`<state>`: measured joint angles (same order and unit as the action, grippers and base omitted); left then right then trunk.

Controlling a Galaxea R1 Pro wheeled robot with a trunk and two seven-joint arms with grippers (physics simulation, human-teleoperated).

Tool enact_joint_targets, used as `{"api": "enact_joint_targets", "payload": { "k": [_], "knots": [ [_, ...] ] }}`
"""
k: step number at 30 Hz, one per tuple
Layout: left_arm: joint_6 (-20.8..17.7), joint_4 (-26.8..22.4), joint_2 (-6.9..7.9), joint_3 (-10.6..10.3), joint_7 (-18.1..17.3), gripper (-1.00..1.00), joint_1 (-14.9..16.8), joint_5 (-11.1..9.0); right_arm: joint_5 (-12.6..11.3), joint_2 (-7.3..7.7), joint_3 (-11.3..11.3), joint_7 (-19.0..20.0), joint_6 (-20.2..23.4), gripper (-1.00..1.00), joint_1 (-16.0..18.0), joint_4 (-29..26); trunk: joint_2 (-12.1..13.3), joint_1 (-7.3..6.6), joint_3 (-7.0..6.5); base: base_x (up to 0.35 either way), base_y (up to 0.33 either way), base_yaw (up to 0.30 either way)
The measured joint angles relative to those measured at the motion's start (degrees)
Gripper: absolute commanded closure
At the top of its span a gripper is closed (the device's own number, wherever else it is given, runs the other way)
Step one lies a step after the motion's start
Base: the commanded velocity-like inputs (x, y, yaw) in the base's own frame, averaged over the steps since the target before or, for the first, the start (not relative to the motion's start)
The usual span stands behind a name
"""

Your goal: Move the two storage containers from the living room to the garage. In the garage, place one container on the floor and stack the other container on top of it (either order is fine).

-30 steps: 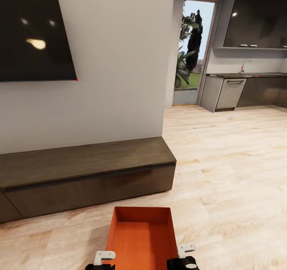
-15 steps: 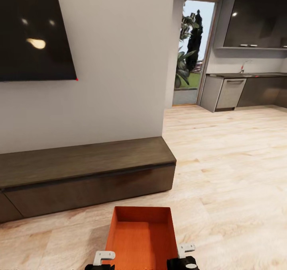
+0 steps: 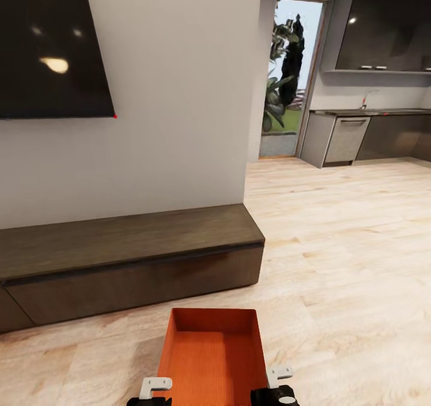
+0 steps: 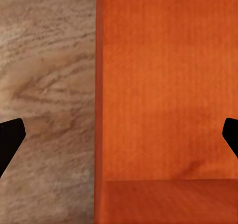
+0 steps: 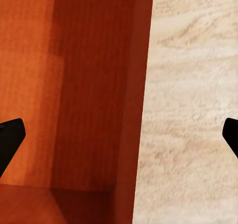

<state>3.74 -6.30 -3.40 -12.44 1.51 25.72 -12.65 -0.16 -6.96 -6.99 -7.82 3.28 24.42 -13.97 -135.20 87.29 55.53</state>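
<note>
While the storage container [image 3: 214,358] sits on the wood floor [image 3: 335,262] just before the low cabinet [image 3: 129,256], the left pincer [image 4: 119,135] and right pincer [image 5: 119,135] each straddle a side wall, spread wide, gripping nothing. Uneven closing could tip or skid it.

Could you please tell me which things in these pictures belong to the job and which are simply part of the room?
Belongs to the job:
- storage container, orange-red, between both grippers
- left gripper, straddling one side wall
- right gripper, straddling the other
- living room wood floor

Just lying about:
- low dark cabinet
- wall TV
- kitchen units
- doorway plants
</note>
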Motion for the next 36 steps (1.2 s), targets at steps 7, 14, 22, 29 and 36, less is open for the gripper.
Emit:
{"api": "enact_joint_targets", "payload": {
  "k": [7, 14, 22, 29, 36],
  "knots": [
    [0.0, 0.0, 0.04, 0.0, 0.0, -1.0, 0.0, 0.0, 0.0, 0.0, 0.0, 0.0, 0.0, -1.0, 0.0, 0.0, -1.6, 0.87, 0.71, 0.0, 0.0, 0.0],
    [0.0, 0.0, 0.05, 0.0, 0.0, -1.0, 0.0, 0.0, 0.0, 0.0, 0.0, 0.0, 0.0, -1.0, 0.0, 0.0, -4.4, 2.41, 1.97, 0.0, 0.0, 0.0],
    [0.0, 0.0, 0.06, 0.0, 0.0, -1.0, 0.0, 0.0, 0.0, 0.0, 0.0, 0.0, 0.0, -1.0, 0.0, 0.0, -4.4, 2.42, 1.97, 0.0, 0.0, 0.0],
    [0.0, 0.0, 0.06, 0.1, 0.0, -1.0, 0.0, 0.0, 0.0, 0.0, 0.0, 0.0, 0.0, -1.0, 0.0, 0.0, -6.0, 3.3, 2.69, 0.0, 0.0, 0.0],
    [0.0, 0.0, 0.06, 0.1, 0.0, -1.0, 0.0, 0.0, 0.0, 0.0, 0.0, 0.0, 0.0, -1.0, 0.0, 0.0, -6.0, 3.3, 2.69, 0.0, 0.0, 0.0]
  ]
}}
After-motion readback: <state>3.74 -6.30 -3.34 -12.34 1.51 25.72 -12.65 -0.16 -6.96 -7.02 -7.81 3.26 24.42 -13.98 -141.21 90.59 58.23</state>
